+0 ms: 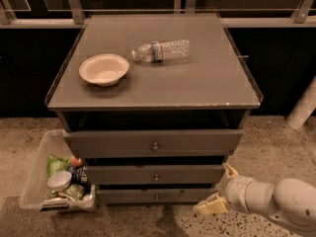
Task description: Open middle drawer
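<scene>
Gripper (219, 189), fingers spread apart, low beside right end of middle drawer (197, 174), right of knob (156, 177); bowl (103, 69), bottle (160, 50) atop cabinet (197, 83); bin (34, 181) leftward.

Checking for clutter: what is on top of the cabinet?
A white bowl and a plastic bottle lying on its side. The spot under the bowl is covered. The end effector hangs low, right of the middle drawer.

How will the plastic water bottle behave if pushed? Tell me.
The water bottle lies on its side on the cabinet top, so it would probably roll. It looks clear and empty, likely light and crushable. The gripper is low, right of the middle drawer, away from it.
</scene>
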You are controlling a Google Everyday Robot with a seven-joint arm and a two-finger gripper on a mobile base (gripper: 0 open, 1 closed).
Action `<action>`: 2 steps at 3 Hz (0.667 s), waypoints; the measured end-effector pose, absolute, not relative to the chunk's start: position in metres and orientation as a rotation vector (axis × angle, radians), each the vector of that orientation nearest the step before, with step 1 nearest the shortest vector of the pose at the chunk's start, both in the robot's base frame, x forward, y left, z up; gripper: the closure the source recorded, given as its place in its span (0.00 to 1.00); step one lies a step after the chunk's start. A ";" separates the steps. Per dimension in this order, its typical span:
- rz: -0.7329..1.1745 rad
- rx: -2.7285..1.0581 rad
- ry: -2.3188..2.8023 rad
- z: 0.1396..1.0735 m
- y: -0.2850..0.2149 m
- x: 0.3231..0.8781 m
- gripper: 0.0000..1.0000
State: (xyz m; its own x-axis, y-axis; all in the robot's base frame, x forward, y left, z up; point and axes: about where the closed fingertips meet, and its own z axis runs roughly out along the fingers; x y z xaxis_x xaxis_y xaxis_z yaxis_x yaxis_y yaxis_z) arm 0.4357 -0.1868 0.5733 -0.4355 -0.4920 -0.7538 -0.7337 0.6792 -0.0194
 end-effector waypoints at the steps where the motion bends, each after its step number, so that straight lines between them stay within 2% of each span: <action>1: 0.392 -0.929 2.149 0.564 -0.187 0.431 0.00; 2: 0.374 -0.903 2.160 0.535 -0.188 0.445 0.00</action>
